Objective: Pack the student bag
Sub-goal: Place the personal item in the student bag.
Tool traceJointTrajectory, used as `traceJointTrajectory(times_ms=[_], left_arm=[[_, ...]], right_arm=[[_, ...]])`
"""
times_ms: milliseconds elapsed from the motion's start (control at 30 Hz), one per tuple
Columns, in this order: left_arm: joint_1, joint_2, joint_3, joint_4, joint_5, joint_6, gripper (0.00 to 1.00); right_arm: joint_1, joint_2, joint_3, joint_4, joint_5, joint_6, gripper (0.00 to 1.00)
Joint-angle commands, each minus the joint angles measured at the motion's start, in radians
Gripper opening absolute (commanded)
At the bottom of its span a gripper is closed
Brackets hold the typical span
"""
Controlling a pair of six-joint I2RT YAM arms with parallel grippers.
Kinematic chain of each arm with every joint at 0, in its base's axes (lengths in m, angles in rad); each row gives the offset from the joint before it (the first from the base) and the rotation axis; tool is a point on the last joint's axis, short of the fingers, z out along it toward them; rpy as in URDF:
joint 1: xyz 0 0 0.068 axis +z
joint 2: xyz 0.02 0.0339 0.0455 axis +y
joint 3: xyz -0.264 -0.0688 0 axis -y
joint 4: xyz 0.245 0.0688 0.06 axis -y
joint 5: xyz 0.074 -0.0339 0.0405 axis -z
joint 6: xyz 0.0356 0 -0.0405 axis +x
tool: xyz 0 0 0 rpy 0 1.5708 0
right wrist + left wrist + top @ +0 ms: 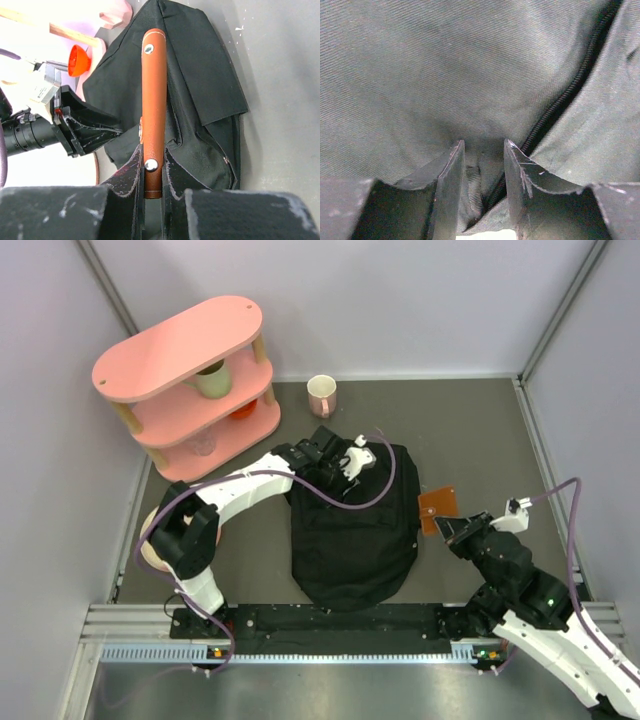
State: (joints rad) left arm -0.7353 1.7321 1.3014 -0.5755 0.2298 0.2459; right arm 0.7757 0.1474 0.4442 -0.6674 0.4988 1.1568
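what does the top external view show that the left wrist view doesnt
Only the top external view shows the pink shelf, the pink mug and the right gripper shut on a brown leather case beside the student bag. Only the left wrist view shows the zip up close, running past the left gripper, and the weave of the fabric bunched between its fingers. Both views show the student bag and the left gripper at the bag's far end.
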Motion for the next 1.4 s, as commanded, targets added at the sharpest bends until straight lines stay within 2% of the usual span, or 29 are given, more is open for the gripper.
traceJointTrajectory(times_ms=[0, 133, 267, 500, 733, 900, 967, 1100, 1200, 1367], left_arm=[[-0.012, -0.025, -0.002, -0.087, 0.132, 0.021, 0.42], [-0.042, -0.065, -0.050, -0.070, 0.181, 0.003, 0.42], [-0.085, -0.112, -0.140, 0.021, 0.105, -0.058, 0.44], [-0.148, -0.154, -0.290, 0.248, -0.228, -0.198, 0.49], [-0.173, -0.123, -0.324, 0.371, -0.490, -0.243, 0.46], [-0.173, -0.128, -0.358, 0.420, -0.500, -0.243, 0.36], [-0.174, -0.123, -0.358, 0.425, -0.494, -0.272, 0.23], [-0.174, -0.150, -0.375, 0.443, -0.492, -0.295, 0.04], [-0.173, -0.181, -0.384, 0.456, -0.495, -0.304, 0.00], [-0.173, -0.203, -0.363, 0.440, -0.537, -0.306, 0.00]], right_arm=[[0.000, -0.012, -0.010, 0.020, 0.004, 0.007, 0.03], [-0.001, -0.012, -0.025, 0.019, 0.004, 0.026, 0.04], [-0.001, -0.012, -0.030, 0.019, 0.003, 0.032, 0.04], [-0.001, -0.011, -0.027, 0.019, 0.004, 0.032, 0.04], [-0.001, -0.009, -0.025, 0.017, -0.006, 0.032, 0.06], [-0.001, -0.011, -0.025, 0.015, -0.011, 0.034, 0.06], [0.000, -0.011, -0.025, 0.015, -0.012, 0.035, 0.07], [-0.001, -0.009, -0.024, 0.014, -0.016, 0.035, 0.07], [0.000, -0.008, -0.024, 0.014, -0.019, 0.035, 0.07], [0.000, -0.005, -0.022, 0.015, -0.026, 0.037, 0.07]])
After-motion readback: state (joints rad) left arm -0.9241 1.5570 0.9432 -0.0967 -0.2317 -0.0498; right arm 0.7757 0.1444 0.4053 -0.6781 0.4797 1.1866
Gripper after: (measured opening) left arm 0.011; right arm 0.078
